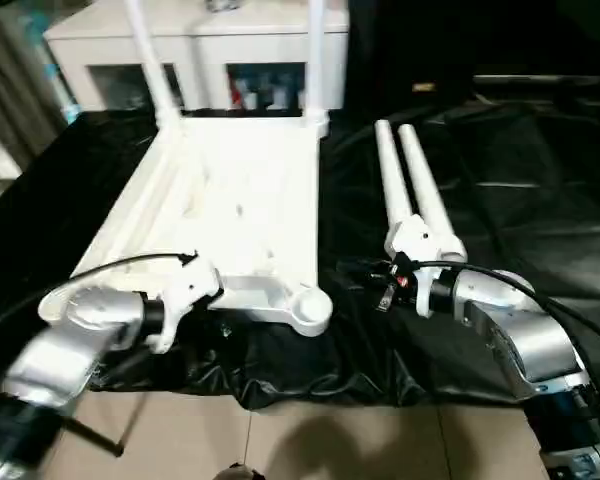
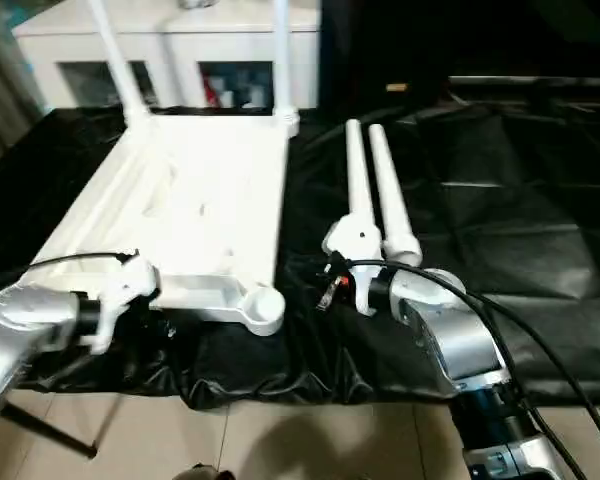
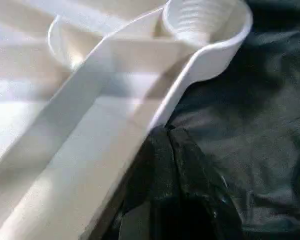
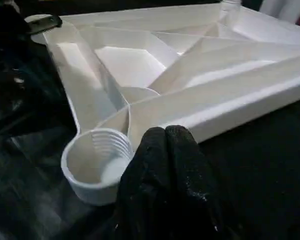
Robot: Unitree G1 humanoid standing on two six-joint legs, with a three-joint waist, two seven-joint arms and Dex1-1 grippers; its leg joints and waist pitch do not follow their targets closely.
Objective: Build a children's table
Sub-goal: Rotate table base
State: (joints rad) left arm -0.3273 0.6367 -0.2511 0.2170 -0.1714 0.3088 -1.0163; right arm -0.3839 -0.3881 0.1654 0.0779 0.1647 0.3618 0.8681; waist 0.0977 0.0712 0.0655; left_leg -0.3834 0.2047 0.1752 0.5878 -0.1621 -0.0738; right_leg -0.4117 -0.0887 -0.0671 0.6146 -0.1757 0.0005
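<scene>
1. I see the white tabletop (image 1: 235, 205) lying upside down on a black sheet (image 1: 500, 200) that covers the work surface, its ribbed underside facing up.
2. Two legs already stand upright in the far corner sockets: the far-left leg (image 1: 148, 60) leans a little, and the far-right leg (image 1: 315, 55) rises straight beside it.
3. The near-right corner socket (image 1: 310, 305) is open and holds no leg; in the right wrist view I can see screw threads inside it (image 4: 97, 162).
4. Two loose legs (image 1: 410, 190) lie side by side on the black sheet to the right of the tabletop, apart from it, with their flared ends toward me.
5. My left gripper (image 3: 175, 150) has its black fingers pressed together with nothing between them. It sits just at the tabletop's near edge, close to a threaded corner socket (image 3: 197, 20); I cannot tell whether it touches the rim.
6. My right gripper (image 4: 166, 150) is likewise pressed shut and holds nothing. Its fingertips point at the near-right socket from just beside it, over the black sheet.
7. From the head camera, my left forearm (image 1: 100, 320) lies across the tabletop's near-left corner, and my right forearm (image 1: 510, 330) sits near the flared ends of the loose legs.
8. Behind the tabletop stands a white cabinet (image 1: 210, 45) with glass fronts.
</scene>
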